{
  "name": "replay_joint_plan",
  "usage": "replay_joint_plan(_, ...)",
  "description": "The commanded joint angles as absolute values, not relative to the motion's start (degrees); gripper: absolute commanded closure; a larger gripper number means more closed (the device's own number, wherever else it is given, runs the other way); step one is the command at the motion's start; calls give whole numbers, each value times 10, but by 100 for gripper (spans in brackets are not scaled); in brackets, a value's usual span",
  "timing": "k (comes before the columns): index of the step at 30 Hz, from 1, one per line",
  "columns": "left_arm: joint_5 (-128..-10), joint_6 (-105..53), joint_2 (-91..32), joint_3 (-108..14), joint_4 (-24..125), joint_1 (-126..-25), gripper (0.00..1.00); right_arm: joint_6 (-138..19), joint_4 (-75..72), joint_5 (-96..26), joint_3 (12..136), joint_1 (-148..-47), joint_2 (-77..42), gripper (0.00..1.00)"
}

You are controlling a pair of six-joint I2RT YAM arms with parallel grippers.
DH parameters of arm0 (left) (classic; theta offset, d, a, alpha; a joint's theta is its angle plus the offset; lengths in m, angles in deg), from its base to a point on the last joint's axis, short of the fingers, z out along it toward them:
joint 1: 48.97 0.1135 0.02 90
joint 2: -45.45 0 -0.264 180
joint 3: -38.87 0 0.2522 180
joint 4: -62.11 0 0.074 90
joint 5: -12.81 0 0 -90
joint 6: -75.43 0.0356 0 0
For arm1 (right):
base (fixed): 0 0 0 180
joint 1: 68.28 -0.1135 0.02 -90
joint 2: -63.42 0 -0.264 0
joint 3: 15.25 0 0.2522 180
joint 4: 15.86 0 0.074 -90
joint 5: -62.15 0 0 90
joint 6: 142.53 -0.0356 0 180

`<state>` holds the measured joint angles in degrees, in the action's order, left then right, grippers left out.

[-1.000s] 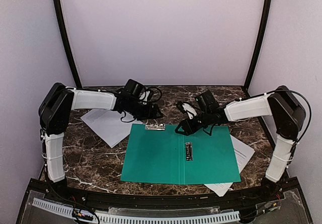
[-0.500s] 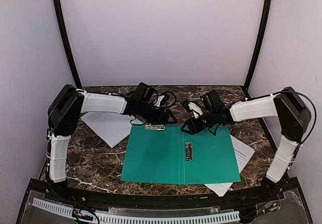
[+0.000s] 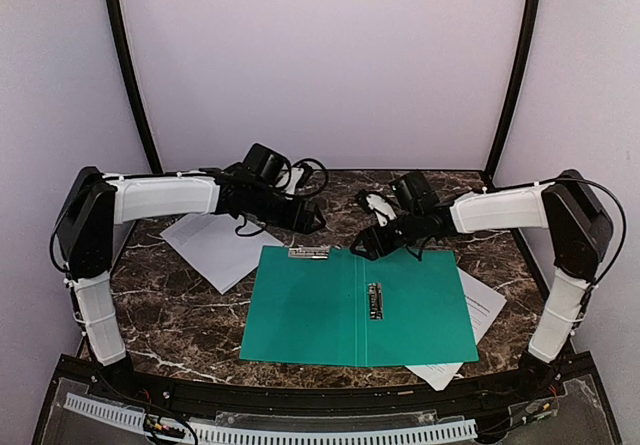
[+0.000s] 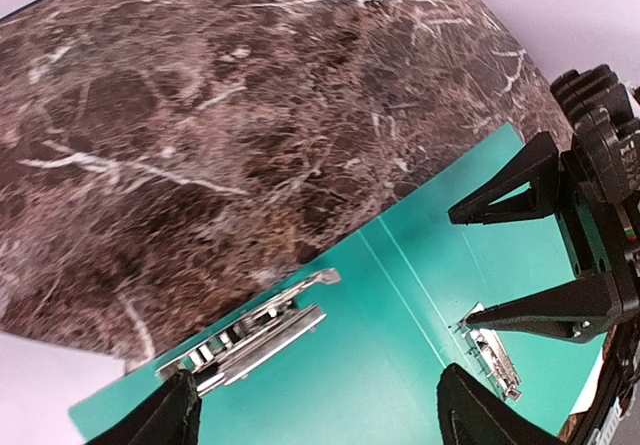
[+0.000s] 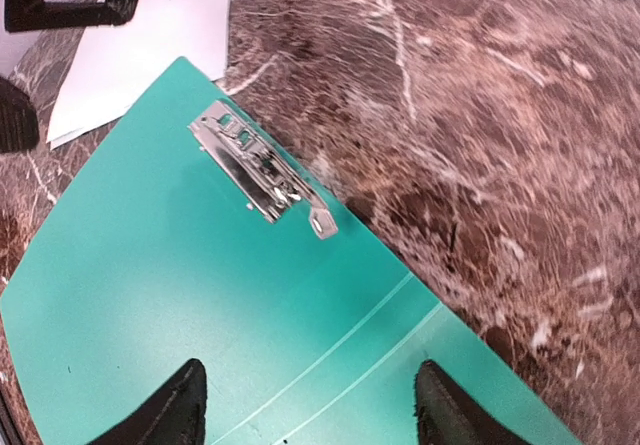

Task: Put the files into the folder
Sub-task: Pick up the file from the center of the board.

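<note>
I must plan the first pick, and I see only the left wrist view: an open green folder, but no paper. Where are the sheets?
Observer: One sheet lies on the table, to the left of the folder.
Operator: And the other one?
Observer: White paper sticks out from under the folder's right edge. A white corner also shows at its near edge.
Operator: Is the folder's right half free?
Observer: Yes. In the top view the right half is bare green, with only the centre clip beside it on the fold.
</note>
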<state>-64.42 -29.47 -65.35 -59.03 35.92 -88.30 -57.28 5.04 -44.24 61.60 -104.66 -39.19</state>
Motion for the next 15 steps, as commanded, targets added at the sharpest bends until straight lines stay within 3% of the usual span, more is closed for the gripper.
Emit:
replay_joint_plan(1, -723, -361, -569, -489, 343, -824, 17, -574, 60, -443, 716, -1077, -449, 27)
replay_joint_plan(5, -704, -423, -520, -388, 357, -759, 14, -582, 102, -445, 849, -1107, -532, 21)
replay_joint_plan(8, -752, -416, -492, -359, 311, -742, 3, -600, 134, -451, 952, -1128, -602, 18)
replay_joint_plan(15, -824, -426, -435, -312, 276, -717, 1, -666, 221, -462, 1216, -1153, -784, 17)
